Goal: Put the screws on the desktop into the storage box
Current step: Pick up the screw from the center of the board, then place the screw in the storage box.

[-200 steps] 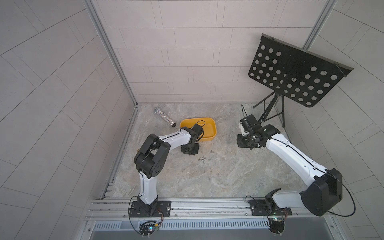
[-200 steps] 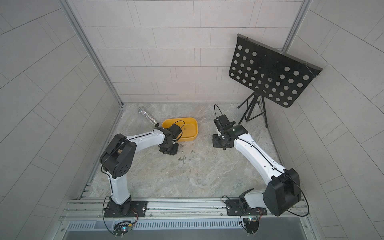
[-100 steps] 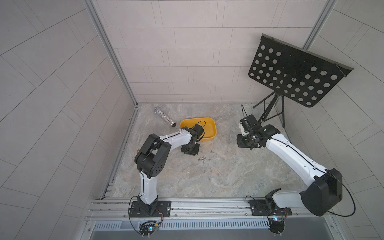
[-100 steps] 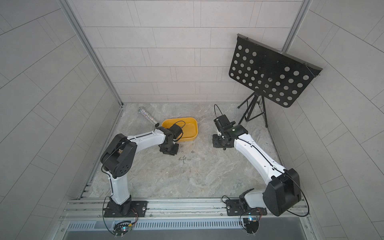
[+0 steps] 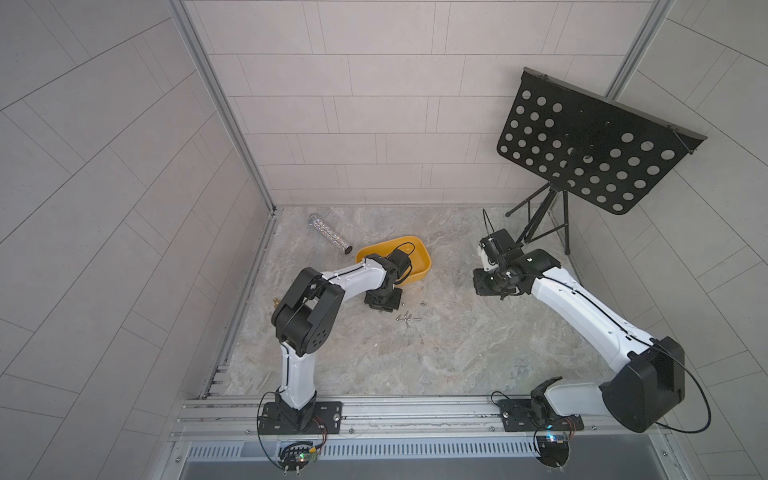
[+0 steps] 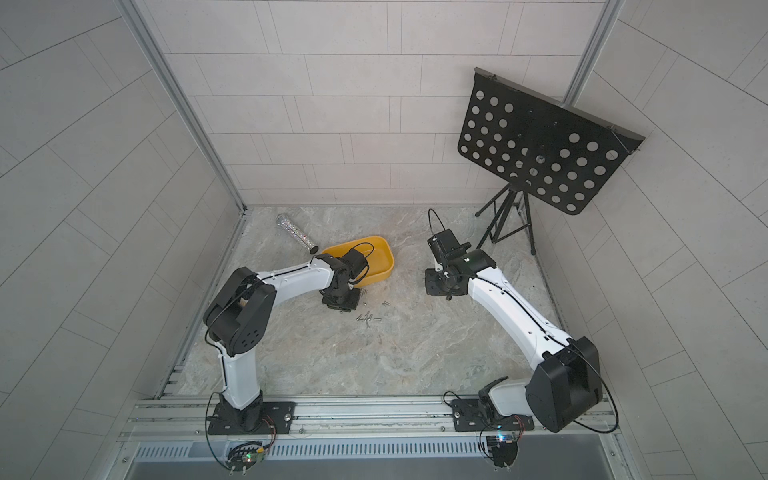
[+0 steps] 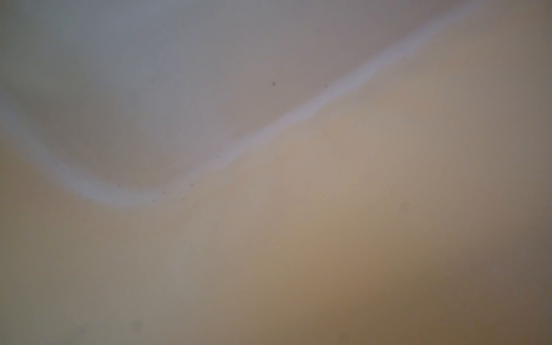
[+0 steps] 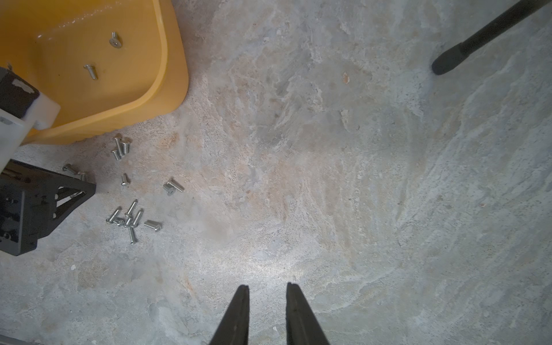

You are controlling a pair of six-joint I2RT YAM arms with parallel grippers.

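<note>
The box has been knocked askew: the left hand [image 5: 384, 305] sits low on the surface [image 8: 358, 179] beside the box [image 8: 167, 74] among the screws [image 8: 131, 207], its grip impossible to tell, the right hand [image 8: 268, 286] narrow, empty, well off the box, so best pinch one screw squarely before lifting.

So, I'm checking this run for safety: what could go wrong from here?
The left gripper sits right beside the storage box; lifting carelessly could knock its wall. The screws lie bunched on the desktop, so a pinch may flick neighbours away. The left wrist view is a blur, so it cannot confirm a grasp.
</note>
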